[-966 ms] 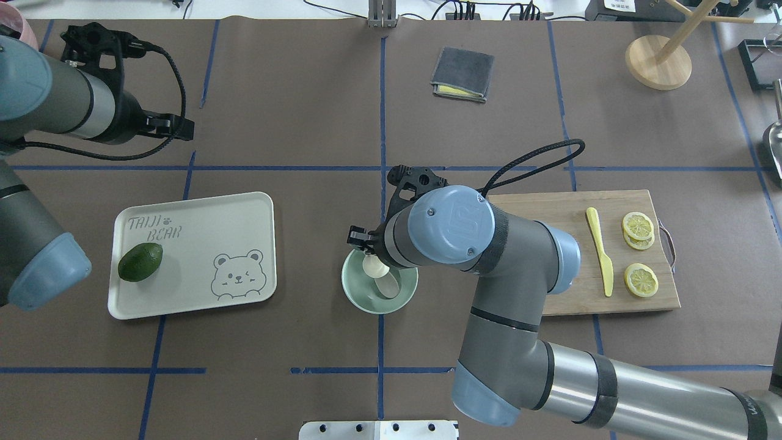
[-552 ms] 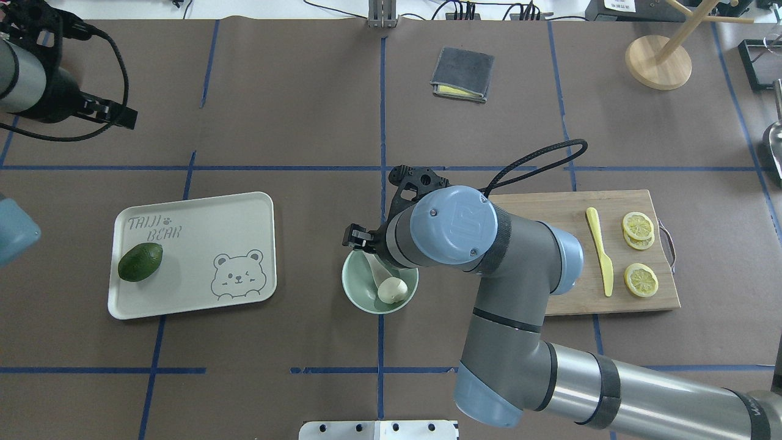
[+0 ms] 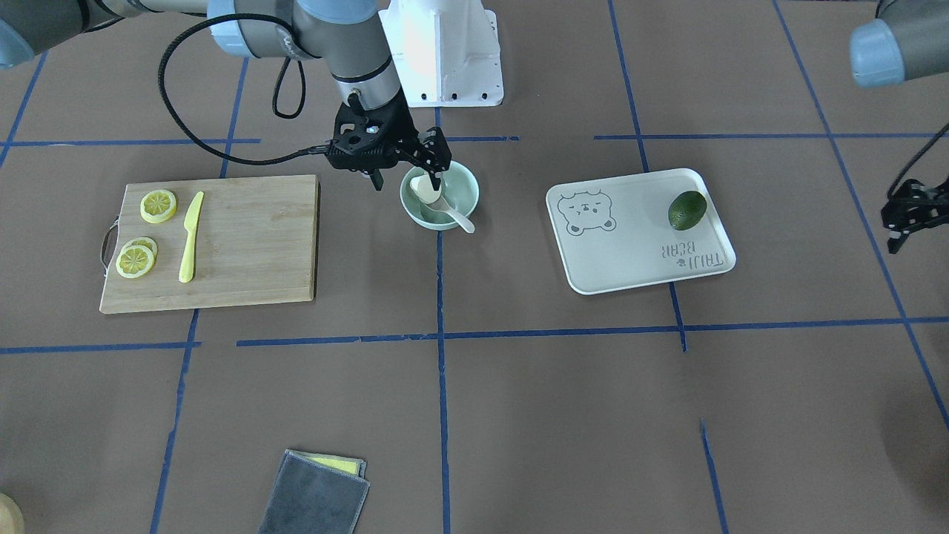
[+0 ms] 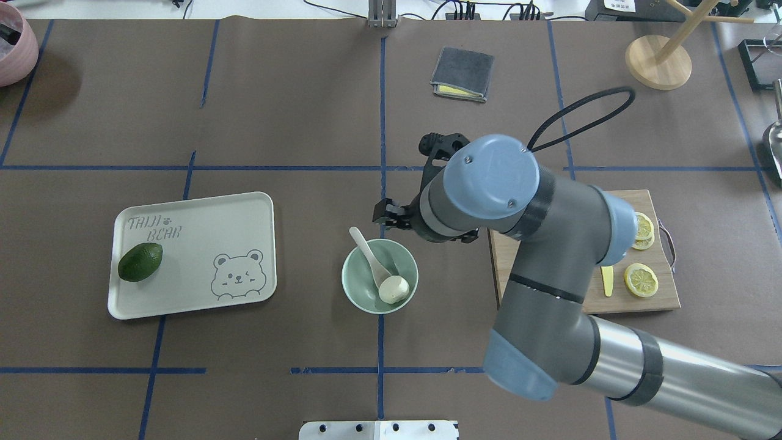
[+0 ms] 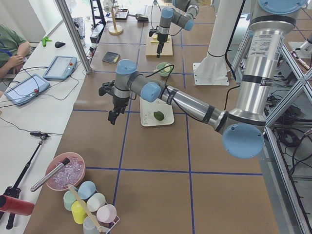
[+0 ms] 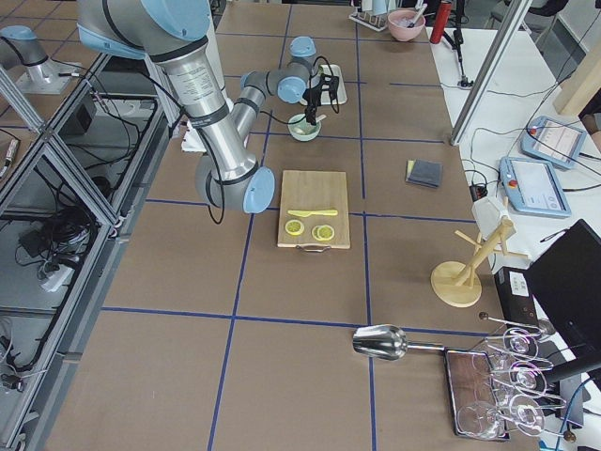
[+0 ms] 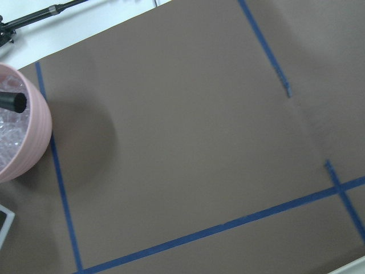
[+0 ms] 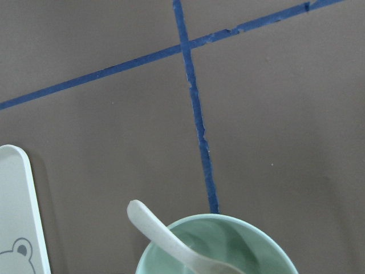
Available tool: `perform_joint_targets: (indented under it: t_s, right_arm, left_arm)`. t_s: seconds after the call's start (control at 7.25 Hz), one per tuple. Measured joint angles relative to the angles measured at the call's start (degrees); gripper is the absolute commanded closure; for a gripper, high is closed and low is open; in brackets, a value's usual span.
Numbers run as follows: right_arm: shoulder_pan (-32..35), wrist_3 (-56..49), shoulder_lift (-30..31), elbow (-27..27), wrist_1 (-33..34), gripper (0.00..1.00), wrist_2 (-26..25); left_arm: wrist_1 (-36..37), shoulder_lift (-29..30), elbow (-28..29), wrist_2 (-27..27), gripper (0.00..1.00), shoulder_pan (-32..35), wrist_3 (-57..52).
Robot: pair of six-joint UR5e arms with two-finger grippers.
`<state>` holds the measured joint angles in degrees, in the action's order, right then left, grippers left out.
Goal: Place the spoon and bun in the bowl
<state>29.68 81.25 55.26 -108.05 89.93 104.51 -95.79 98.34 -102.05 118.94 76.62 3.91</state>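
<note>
The mint-green bowl (image 4: pixel 360 287) stands at the table's middle. The beige-white spoon (image 4: pixel 365 247) lies in it, handle over the far-left rim. The white bun (image 4: pixel 393 289) rests on the spoon's scoop. In the front-facing view the bun (image 3: pixel 422 189) and the spoon (image 3: pixel 460 220) sit in the bowl (image 3: pixel 463 185). My right gripper (image 3: pixel 408 176) is open and empty, above the bowl's far-right edge. One of its fingers (image 4: pixel 386 215) shows overhead. The right wrist view shows the bowl (image 8: pixel 239 245) and the spoon (image 8: pixel 165 234). My left gripper (image 3: pixel 901 215) hangs far to the left; it is open and empty.
A white bear tray (image 4: pixel 201 232) with an avocado (image 4: pixel 140 261) lies left of the bowl. A wooden cutting board (image 3: pixel 252 245) with a yellow knife (image 3: pixel 190 237) and lemon slices (image 4: pixel 641 280) lies to the right. A grey cloth (image 4: pixel 462 73) and a pink bowl (image 4: pixel 12 52) sit far back.
The bun dropped from the right gripper into the bowl onto the spoon. The right gripper then drew up and away, far-right of the bowl. The left arm pulled out of the overhead view.
</note>
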Motion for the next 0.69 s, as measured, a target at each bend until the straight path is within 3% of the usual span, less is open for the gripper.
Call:
perform_joint_targets:
  t_s: [0.28, 0.69]
  right_arm:
    - [10.0, -13.3, 6.0, -4.1, 4.8, 0.0, 8.5]
    - [27.4, -37.5, 16.8, -4.9, 5.9, 0.0, 20.5]
  left_arm:
    - [0.5, -0.5, 6.9, 4.7, 0.0, 6.9, -9.2]
    - [4.7, -2.8, 10.3, 9.9, 0.0, 10.7, -12.5]
